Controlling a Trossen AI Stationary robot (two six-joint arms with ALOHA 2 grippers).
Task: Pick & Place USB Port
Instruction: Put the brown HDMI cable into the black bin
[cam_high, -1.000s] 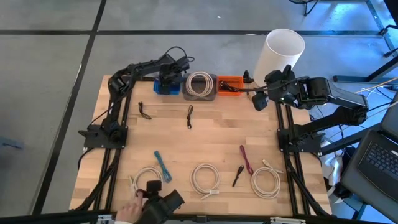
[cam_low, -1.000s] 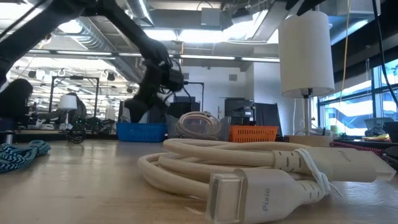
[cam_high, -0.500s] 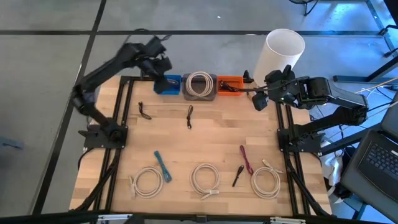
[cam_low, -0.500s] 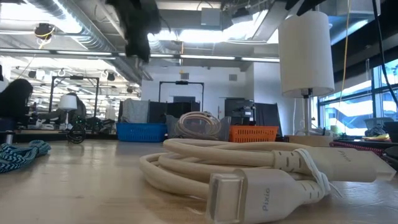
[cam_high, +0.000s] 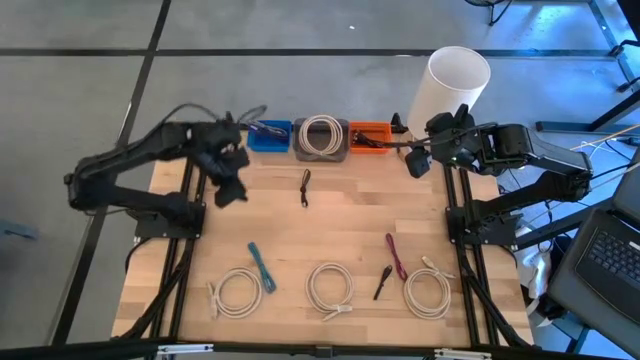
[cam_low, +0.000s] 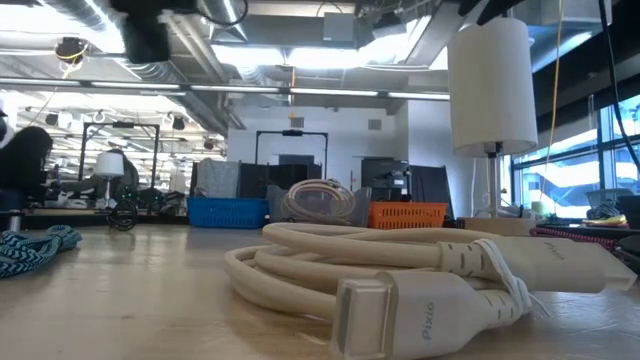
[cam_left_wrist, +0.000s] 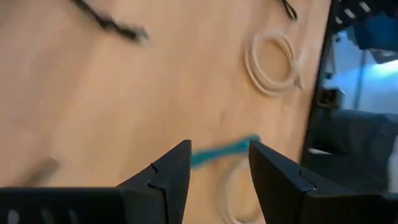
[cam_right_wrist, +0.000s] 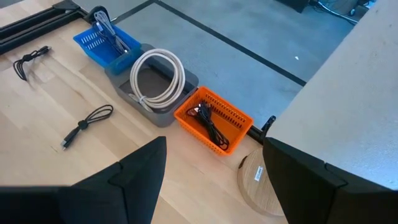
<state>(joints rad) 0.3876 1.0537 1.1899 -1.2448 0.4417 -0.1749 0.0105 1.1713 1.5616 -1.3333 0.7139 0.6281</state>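
I'm hovering my left claw (cam_high: 228, 188) over the table's 10 o'clock area, jaws apart, gripping nothing. My right claw (cam_high: 418, 160) is waiting at the 2 o'clock edge, jaws wide, also empty.

I'm taking the teal cable (cam_high: 262, 267) as the likely task thing. It's lying flat at about 7 o'clock, just beside a white coil (cam_high: 238, 292) and well apart from the blue bin (cam_high: 268, 135) at 11 o'clock.

Handling guess: it's looking light, soft and floppy, so the tails will be drooping once it's lifted. It's not fragile. The braid should be giving decent friction. I'm thinking of pinching across the middle of the bundle so both ends hang evenly; a plug end would be stiffer but would leave it swinging.

View notes:
- The left wrist view is showing the teal cable framed in the gap between my open jaws, which the high view can't show.
- The high view is giving the full layout: three bins along 12 o'clock, the black cable (cam_high: 305, 187) near centre, and the red cable (cam_high: 396, 255) at 5 o'clock.
- The right wrist view is looking into the bins, with cables already sitting in the blue one.
- The low view is partly blocked by the nearest white coil.
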